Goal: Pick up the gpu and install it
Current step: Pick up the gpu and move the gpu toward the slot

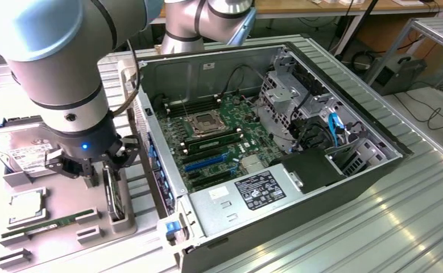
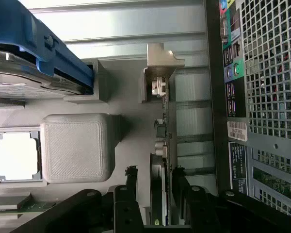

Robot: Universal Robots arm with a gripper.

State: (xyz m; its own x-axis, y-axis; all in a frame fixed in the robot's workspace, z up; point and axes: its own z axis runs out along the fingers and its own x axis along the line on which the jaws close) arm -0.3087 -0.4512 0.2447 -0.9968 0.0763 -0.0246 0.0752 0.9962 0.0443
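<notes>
The gpu (image 1: 114,196) is a thin black card standing on edge in a grey holder on the parts tray, just to the exterior view's left of the computer case. My gripper (image 1: 107,170) hangs right above it, and its fingers reach down on both sides of the card. In the wrist view the gpu (image 2: 161,136) runs edge-on between the two black fingertips (image 2: 131,172). There is a small gap on each side, so my gripper (image 2: 153,171) is open around the card without clamping it.
The open computer case (image 1: 373,170) lies on its side with the motherboard (image 1: 221,142) exposed. On the grey tray (image 1: 62,187) lie a silver hard drive (image 1: 28,151), a CPU (image 1: 25,206) and a green memory stick (image 1: 50,223). A grey printed block (image 2: 75,145) stands beside the card.
</notes>
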